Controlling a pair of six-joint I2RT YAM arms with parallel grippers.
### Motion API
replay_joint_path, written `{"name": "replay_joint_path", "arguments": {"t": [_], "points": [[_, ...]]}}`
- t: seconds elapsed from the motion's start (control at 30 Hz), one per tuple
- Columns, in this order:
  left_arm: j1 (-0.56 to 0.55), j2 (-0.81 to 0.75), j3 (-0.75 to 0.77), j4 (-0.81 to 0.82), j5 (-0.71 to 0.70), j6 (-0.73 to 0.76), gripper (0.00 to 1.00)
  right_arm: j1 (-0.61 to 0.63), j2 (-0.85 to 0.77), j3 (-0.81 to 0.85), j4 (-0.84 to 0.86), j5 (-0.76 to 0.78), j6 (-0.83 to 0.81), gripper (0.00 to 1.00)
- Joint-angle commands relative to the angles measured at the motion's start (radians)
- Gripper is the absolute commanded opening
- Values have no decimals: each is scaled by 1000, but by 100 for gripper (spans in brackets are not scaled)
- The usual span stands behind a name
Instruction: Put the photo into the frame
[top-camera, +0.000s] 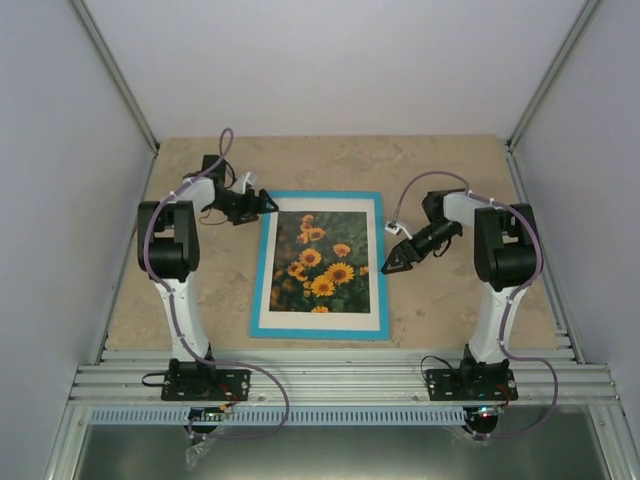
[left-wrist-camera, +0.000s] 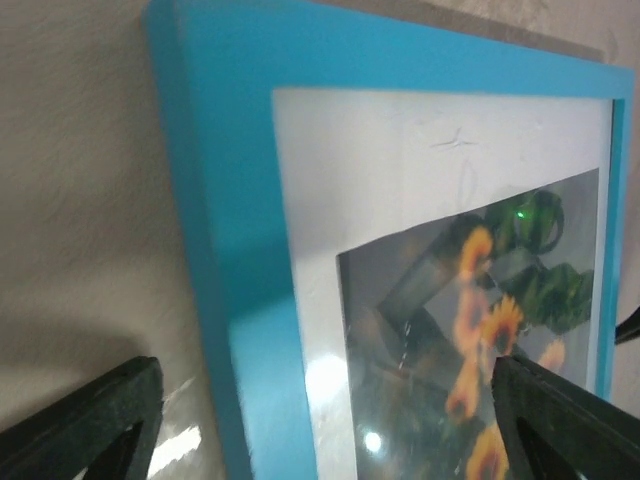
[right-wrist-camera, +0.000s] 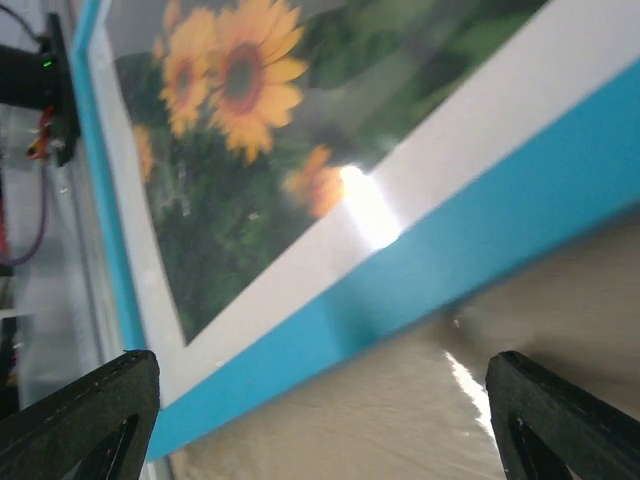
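Top external: frame lies flat, face up, mid-table. Photo sits inside behind pane, white mat around it. Left gripper at frame's far left corner; right gripper just beside frame's right edge. Left wrist: fingers spread wide, straddling turquoise border, nothing held. Right wrist: fingers equally wide, straddling turquoise edge, empty. Contact with frame: cannot tell.

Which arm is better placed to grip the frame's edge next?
Left, probably: the left gripper, open, straddles the frame at its blue rail. The right gripper, also open, sits over the table beside it.
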Motion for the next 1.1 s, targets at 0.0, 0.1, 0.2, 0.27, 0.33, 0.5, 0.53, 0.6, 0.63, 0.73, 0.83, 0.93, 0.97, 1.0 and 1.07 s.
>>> {"name": "replay_joint_path", "arguments": {"t": [0.0,0.1,0.2,0.27,0.33,0.5,0.53,0.6,0.63,0.73,0.83,0.93,0.97,1.0,1.07], "points": [[84,-73,-11,-88,-76,28,97,-43,-23,75,52,80,33,90],[123,-112,51,-127,-131,86,99,-73,-34,151,47,96,42,91],[149,-128,195,-200,-212,149,99,-109,-39,260,35,104,52,94],[167,-121,320,-262,-248,180,99,-133,-34,356,11,108,47,96],[188,-119,436,-305,-270,202,99,-154,-33,460,-6,121,50,98],[256,-141,584,-369,-318,246,99,-247,-58,617,-33,120,55,98],[274,-154,576,-368,-311,247,99,-260,-71,628,-32,118,59,98],[301,-184,527,-356,-325,248,99,-287,-110,616,-21,108,65,98],[315,-199,494,-353,-331,254,99,-301,-138,587,-5,107,71,98],[357,-276,322,-283,-324,255,99,-341,-228,444,78,111,98,98],[366,-366,138,-198,-399,263,100,-373,-307,276,156,118,117,98],[365,-434,-22,-137,-429,292,99,-393,-382,112,233,115,145,98],[365,-457,-69,-116,-428,303,100,-396,-403,68,254,115,155,98],[366,-480,-114,-89,-435,306,99,-397,-419,23,269,113,164,98],[366,-511,-177,-52,-444,301,99,-397,-443,-18,288,100,183,98]]}}
